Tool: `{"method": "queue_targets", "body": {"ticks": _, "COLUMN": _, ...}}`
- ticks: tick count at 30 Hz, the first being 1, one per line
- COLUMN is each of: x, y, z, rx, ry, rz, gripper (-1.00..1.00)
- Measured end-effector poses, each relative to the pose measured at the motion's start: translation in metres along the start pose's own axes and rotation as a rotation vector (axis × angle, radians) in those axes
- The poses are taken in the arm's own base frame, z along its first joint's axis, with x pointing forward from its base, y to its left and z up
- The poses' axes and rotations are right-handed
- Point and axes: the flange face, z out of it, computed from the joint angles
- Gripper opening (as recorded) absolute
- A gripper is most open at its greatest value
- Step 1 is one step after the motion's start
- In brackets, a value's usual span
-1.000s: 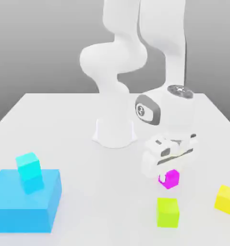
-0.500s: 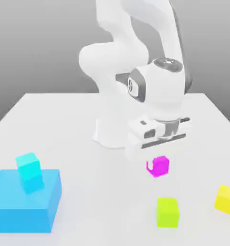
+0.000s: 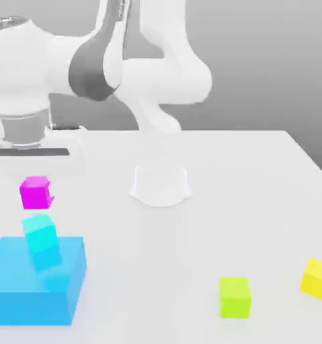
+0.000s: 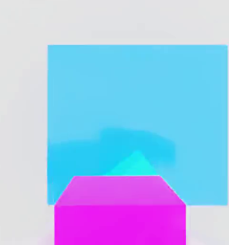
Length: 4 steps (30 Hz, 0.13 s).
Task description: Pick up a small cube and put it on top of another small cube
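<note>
The small magenta cube (image 3: 35, 192) hangs in the air at the exterior view's left, just under the white hand, with my gripper (image 3: 35, 183) shut on it. Directly below, a small gap apart, the light cyan cube (image 3: 41, 236) sits slightly tilted on the large flat blue block (image 3: 15, 289). In the hand view the magenta cube (image 4: 120, 213) is close to the camera. Past its edge peeks a corner of the cyan cube (image 4: 135, 165), set against the top of the blue block (image 4: 135, 91).
A yellow-green cube (image 3: 234, 296) and a yellow cube (image 3: 317, 278) lie on the white table at the exterior view's front right. The arm's white base (image 3: 161, 185) stands mid-table, and the arm reaches over the table's left side.
The arm has swung from the exterior view's right to its left, carrying the magenta cube up off the table to a spot just above the cyan cube.
</note>
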Motion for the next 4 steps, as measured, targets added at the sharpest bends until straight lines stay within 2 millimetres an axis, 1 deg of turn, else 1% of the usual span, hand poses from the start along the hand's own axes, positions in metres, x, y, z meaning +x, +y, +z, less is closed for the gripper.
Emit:
{"method": "queue_targets", "body": {"ticks": 1, "x": -0.0001, "y": 0.0019, "z": 0.0117, "rx": -0.002, "ry": 0.001, "rz": 0.002, "gripper": -1.00}}
{"method": "queue_targets", "body": {"ticks": 2, "x": -0.0002, "y": 0.0030, "z": 0.0175, "rx": -0.004, "ry": 0.002, "rz": 0.004, "gripper": 1.00}}
{"method": "queue_targets", "body": {"ticks": 4, "x": -0.0002, "y": 0.0030, "z": 0.0175, "rx": -0.004, "ry": 0.002, "rz": 0.004, "gripper": 1.00}}
